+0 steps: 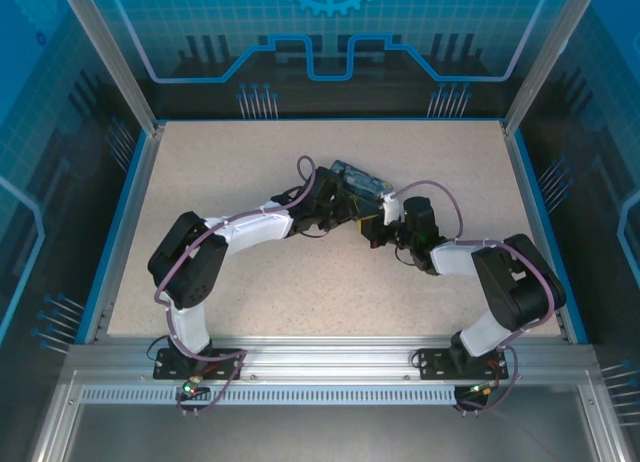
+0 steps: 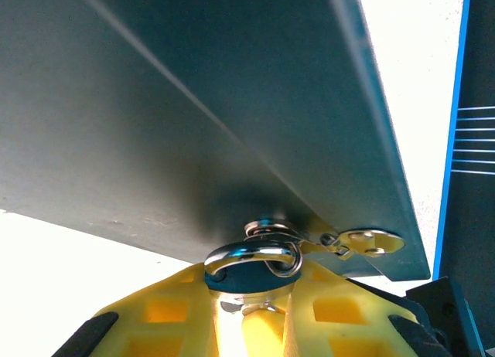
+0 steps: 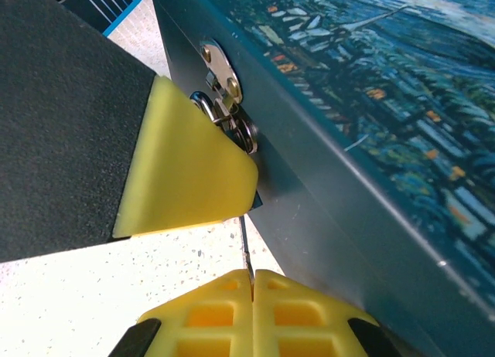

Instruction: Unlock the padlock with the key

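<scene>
Surroundings: a painted box (image 1: 358, 179) is seen at the middle of the speckled table (image 1: 260, 312), with both arms bent in towards its near side; the table is enclosed by blue panels and a metal frame.
Padlock: the padlock (image 2: 255, 256) is hung at the box's dark side wall, its silvery shackle passed through a metal hasp (image 2: 365, 241).
Left gripper: the left gripper (image 2: 247, 303) is closed onto the padlock, whose body is pinched between the yellow pads just below the shackle.
Right gripper: the right gripper (image 3: 252, 283) is pressed fully together on the key (image 3: 244, 245), a thin dark sliver that is held upright between the yellow pads.
Key position: the key's tip is pointed up at the underside of the left finger (image 3: 186, 168), close beside the box wall.
Obstruction: in the right wrist view the padlock is largely covered by that yellow finger and its black backing; a bit of shackle is left showing beside the hasp.
Hidden: the keyhole cannot be seen, and it cannot be told whether the key's tip is touching the lock.
Hard to make out: in the top view the lock and key are lost among the dark wrists and cables.
Cut off: the box's painted lid is cropped at the frame edges in the right wrist view.
</scene>
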Available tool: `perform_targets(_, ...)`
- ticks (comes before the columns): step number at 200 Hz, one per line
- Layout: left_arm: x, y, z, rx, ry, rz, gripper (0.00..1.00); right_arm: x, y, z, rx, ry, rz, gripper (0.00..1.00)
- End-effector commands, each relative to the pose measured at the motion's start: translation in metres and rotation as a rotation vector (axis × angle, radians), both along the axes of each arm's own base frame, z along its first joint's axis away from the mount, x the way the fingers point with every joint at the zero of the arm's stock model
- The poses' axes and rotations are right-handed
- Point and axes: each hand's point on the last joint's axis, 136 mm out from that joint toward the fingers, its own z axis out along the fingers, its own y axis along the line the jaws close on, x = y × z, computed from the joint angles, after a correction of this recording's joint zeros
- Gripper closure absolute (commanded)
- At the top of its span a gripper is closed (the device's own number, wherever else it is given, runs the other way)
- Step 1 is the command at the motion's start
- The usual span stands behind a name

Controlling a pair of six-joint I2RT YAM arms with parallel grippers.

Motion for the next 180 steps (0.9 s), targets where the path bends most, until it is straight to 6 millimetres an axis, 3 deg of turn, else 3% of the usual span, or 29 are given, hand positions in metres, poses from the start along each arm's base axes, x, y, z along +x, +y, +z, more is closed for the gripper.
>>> perform_targets(1, -0.007, -0.012, 0.025, -0.076, -0.036, -0.037, 0.82, 0.013, 0.001, 0.029, 0.06, -0.102, -0.006, 1.0)
perform_targets(180, -0.01, -0.019, 0.032, -0.129, 0.0, -0.044, 0.82, 0.02, -0.003, 0.06, -0.032, -0.286, 0.033, 1.0)
